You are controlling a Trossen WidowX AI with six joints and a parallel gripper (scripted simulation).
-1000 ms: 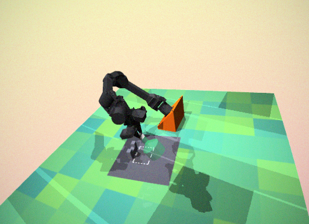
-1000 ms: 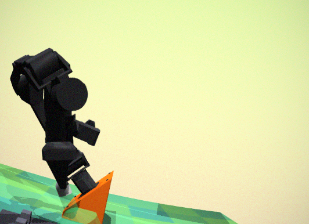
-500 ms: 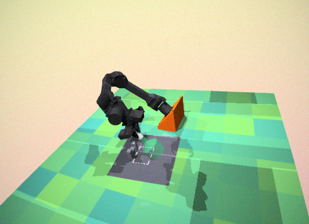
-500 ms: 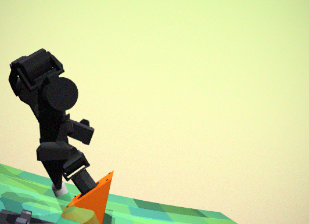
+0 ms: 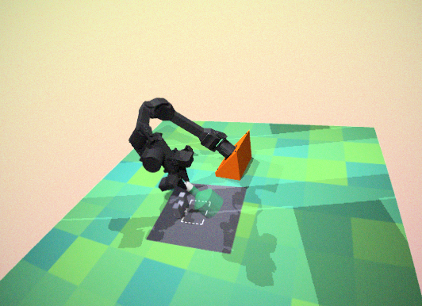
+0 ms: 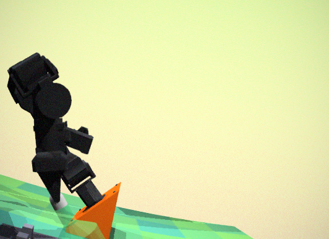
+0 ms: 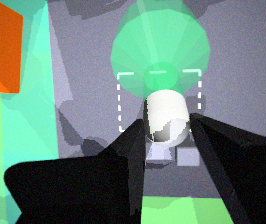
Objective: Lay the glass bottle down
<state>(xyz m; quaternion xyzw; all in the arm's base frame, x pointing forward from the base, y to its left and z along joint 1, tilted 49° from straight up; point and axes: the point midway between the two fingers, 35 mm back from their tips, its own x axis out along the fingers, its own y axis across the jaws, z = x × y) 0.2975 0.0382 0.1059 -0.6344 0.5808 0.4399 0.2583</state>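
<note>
The pincer (image 5: 186,184) (image 6: 57,200) (image 7: 166,122) grips the white-capped neck of the green glass bottle (image 5: 210,203) (image 6: 84,226) (image 7: 160,50), whose body slants away toward the dark mat's far side (image 5: 214,242) (image 7: 84,175), partly over the dashed outline (image 5: 193,223) (image 7: 119,102). Lowering the neck into the grey rest (image 5: 179,204) (image 6: 27,230) (image 7: 188,156) probably needs further tilt; the orange base (image 5: 239,165) (image 6: 108,217) (image 7: 3,50) leaves sideways room.

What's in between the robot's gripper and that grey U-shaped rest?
In the wrist view, the bottle's white neck end sits between the fingertips; I can't judge the gap beyond.
</note>
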